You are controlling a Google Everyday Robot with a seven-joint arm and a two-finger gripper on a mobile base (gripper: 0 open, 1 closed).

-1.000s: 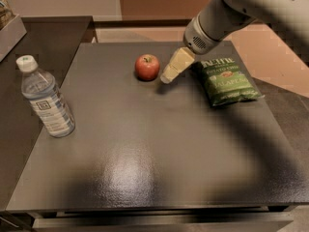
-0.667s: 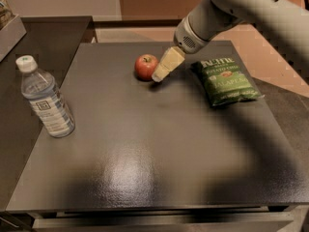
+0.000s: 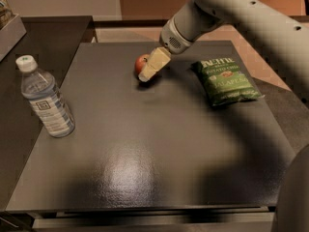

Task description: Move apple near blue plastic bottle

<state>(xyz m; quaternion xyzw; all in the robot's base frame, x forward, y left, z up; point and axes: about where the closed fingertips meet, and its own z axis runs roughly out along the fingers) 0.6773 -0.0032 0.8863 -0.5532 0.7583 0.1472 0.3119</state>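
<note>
The small red apple (image 3: pixel 140 62) sits on the dark table (image 3: pixel 145 149) at the far middle, partly hidden behind my gripper (image 3: pixel 148 70). The gripper comes down from the upper right on a pale arm and its cream tip is in front of the apple's middle and right side. The blue plastic bottle (image 3: pixel 45 98), clear with a white cap and a white-and-blue label, stands upright near the table's left edge, well to the left of and nearer than the apple.
A green bag of jalapeño potato chips (image 3: pixel 226 80) lies flat at the right of the table. A second dark counter (image 3: pixel 43 37) adjoins at the far left. The arm (image 3: pixel 251 18) spans the upper right.
The gripper has moved left, from beside the apple's right side to in front of it, now covering part of it. The apple, bottle and chips bag have stayed in place.
</note>
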